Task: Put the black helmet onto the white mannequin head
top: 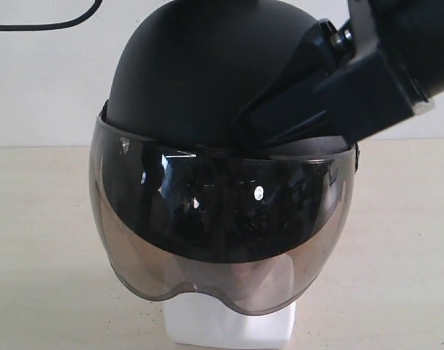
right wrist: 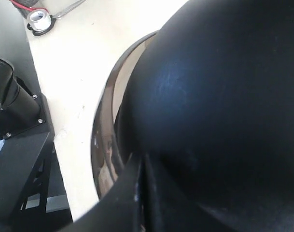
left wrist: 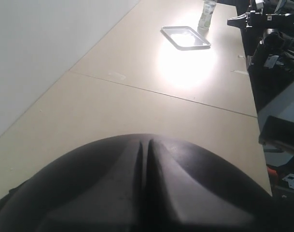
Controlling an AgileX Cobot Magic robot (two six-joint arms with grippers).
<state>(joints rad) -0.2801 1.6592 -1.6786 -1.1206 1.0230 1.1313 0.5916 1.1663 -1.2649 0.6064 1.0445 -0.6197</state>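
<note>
The black helmet (top: pixel 192 80) sits over the white mannequin head, whose squarish white base (top: pixel 229 328) alone shows below the smoky visor (top: pixel 222 233); the face is hidden. My right gripper (top: pixel 247 120) is shut, its fingers pressed together and lying against the shell just above the visor's rim on the right. The right wrist view shows the same closed fingertips (right wrist: pixel 142 162) against the dark helmet (right wrist: pixel 224 87), beside the visor (right wrist: pixel 105 121). My left gripper (left wrist: pixel 145 143) is shut on nothing, over the helmet's shell, and does not show in the exterior view.
A metal tray (left wrist: pixel 185 37) and a clear bottle (left wrist: pixel 207 12) lie far down the beige table (left wrist: pixel 137 63). Black equipment (left wrist: pixel 277 58) lines that table's edge. A black cable (top: pixel 54 25) hangs on the wall. A black arm base (right wrist: pixel 16 106) stands near the helmet.
</note>
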